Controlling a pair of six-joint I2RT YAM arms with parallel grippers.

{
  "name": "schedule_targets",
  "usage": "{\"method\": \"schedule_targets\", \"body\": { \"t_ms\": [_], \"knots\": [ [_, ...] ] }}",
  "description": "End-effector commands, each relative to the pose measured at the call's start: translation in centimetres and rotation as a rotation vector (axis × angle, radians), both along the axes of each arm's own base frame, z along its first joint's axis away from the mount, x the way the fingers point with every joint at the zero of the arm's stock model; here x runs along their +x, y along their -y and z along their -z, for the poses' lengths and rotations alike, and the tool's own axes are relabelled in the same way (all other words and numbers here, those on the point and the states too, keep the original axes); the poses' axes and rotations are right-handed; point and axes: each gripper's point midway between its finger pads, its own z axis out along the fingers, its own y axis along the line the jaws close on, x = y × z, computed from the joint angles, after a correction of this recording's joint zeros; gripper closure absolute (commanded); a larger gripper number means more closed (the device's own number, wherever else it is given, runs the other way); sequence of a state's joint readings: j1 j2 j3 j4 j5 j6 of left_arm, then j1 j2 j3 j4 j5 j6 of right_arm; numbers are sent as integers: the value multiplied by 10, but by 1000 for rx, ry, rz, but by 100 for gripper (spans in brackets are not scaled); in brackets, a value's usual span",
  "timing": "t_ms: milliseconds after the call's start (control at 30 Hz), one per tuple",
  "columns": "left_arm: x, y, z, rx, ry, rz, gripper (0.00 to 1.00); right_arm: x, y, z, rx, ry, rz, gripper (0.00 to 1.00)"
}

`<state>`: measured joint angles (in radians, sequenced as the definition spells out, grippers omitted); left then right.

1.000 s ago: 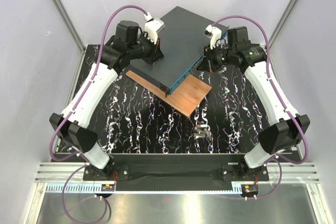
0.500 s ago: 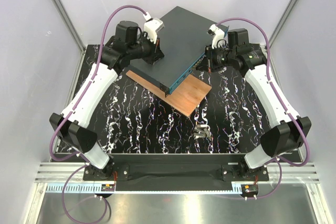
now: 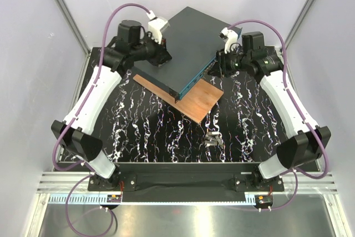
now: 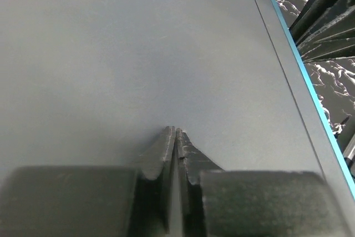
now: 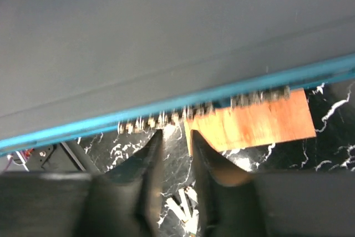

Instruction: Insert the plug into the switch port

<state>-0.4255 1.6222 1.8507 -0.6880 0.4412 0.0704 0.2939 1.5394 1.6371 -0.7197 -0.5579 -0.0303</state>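
The switch (image 3: 183, 43), a flat dark grey-teal box with a teal front face, lies tilted at the back, partly on a brown wooden board (image 3: 195, 102). My left gripper (image 3: 161, 58) is barely open and empty, its tips resting on the switch's top (image 4: 138, 43) near its left edge; it also shows in the left wrist view (image 4: 175, 131). My right gripper (image 3: 217, 66) is narrowly open and empty, its tips (image 5: 175, 137) just in front of the port row (image 5: 166, 119). The plug (image 3: 214, 139), small and pale, lies on the black marbled table; it shows between my right fingers (image 5: 186, 212).
The wooden board (image 5: 260, 117) sticks out under the switch's front right corner. White enclosure walls with metal posts stand on both sides and at the back. Purple cables loop over both arms.
My left gripper has barely moved on the switch's top. My right wrist has turned and shifted slightly by the front face. The plug has not moved.
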Motion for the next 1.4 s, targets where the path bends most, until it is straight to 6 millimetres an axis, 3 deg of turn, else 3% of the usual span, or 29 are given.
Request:
{"method": "schedule_targets", "body": {
  "t_ms": [0,33,67,133,200,267,400,433,567,633,700,867,933,1033,1100,1133,1267,1300,1367],
  "knots": [
    [-13,-18,-69,-129,132,21,77,-9,19,-33,-31,187,-10,62],
    [-12,-28,-77,-153,150,13,71,-19,25,-40,-41,220,-13,57],
    [-13,-28,-82,-182,169,25,62,-27,29,-30,-59,197,-15,51],
    [-28,-37,-103,-234,210,27,55,-41,40,-36,-68,228,-7,43],
    [-41,-42,-116,-249,259,43,47,-49,49,-28,-77,217,7,30],
    [-52,-46,-119,-219,299,72,44,-62,55,-26,-70,206,11,23],
    [-100,-41,-113,-175,340,252,37,-73,78,-22,-52,172,78,5],
    [-111,-35,-110,-162,345,296,36,-76,89,-24,-57,176,115,5],
    [-156,-16,-71,-2,374,495,35,-92,108,-19,-77,151,151,4],
    [-177,-4,-62,44,409,562,36,-108,111,-12,-112,133,112,4],
    [-191,0,-53,39,409,598,36,-111,132,-3,-163,108,165,6],
    [-222,16,-1,126,415,699,38,-146,148,35,-309,25,92,15],
    [-238,15,4,109,420,721,38,-161,147,49,-329,-11,36,19],
    [-251,16,32,146,404,723,39,-174,153,89,-374,-135,-5,24],
    [-262,19,64,196,387,784,39,-169,161,101,-424,-155,-6,25],
    [-277,27,76,229,421,864,39,-163,169,107,-462,-157,8,25],
    [-280,59,115,315,423,977,40,-148,179,125,-503,-205,42,24],
    [-283,73,134,352,375,1020,42,-146,178,126,-484,-228,60,24],
    [-285,99,134,344,354,1025,45,-134,178,126,-469,-216,96,24]
  ]
}}
